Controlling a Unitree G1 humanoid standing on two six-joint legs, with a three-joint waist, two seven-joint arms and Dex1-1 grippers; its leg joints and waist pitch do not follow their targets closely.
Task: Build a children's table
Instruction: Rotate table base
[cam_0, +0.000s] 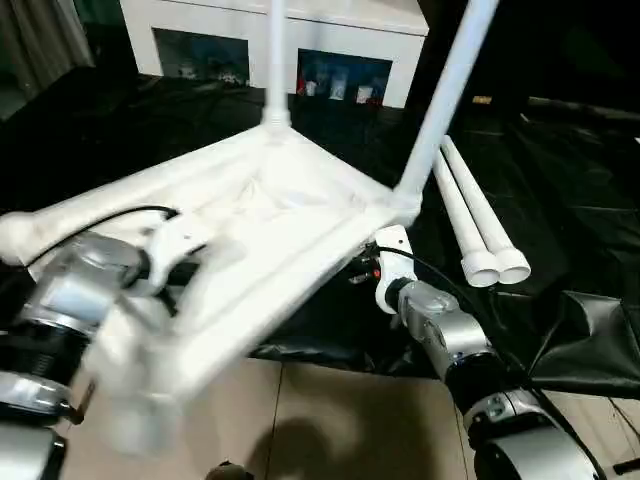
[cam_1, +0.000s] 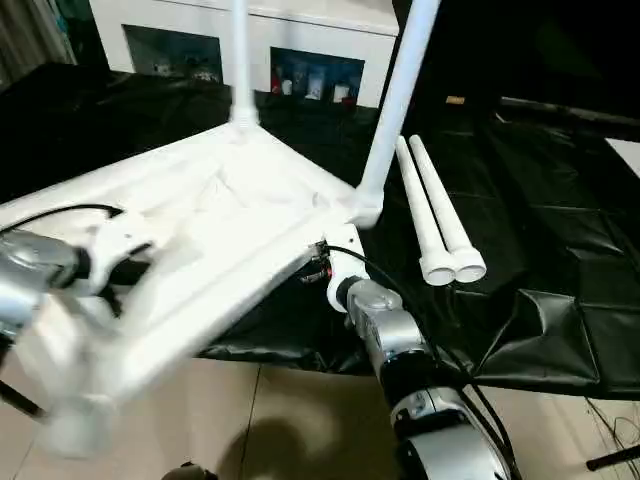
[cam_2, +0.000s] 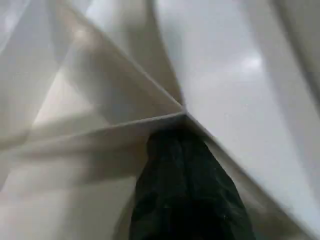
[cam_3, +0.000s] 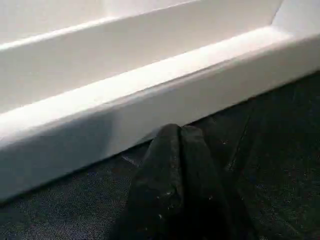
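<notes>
The children's table (cam_0: 270, 200) lies upside down and tilted over the near edge of the black-covered work table (cam_0: 560, 180), ribbed underside up. Two fitted legs (cam_0: 450, 90) rise from its far corners. Two loose legs (cam_0: 475, 225) lie side by side on the cloth to the right. My left gripper (cam_2: 185, 140) is shut, its tips pressed under a rib junction of the underside. My right gripper (cam_3: 175, 132) is shut too, its tips against the top's outer rim (cam_3: 150, 95), just above the black cloth, near the right corner (cam_0: 395, 215).
A white cabinet (cam_0: 280, 40) with glass doors stands behind the work table. Crumpled black cover (cam_0: 590, 340) hangs at the near right. Tiled floor (cam_0: 330, 420) shows below the table top's overhanging near end.
</notes>
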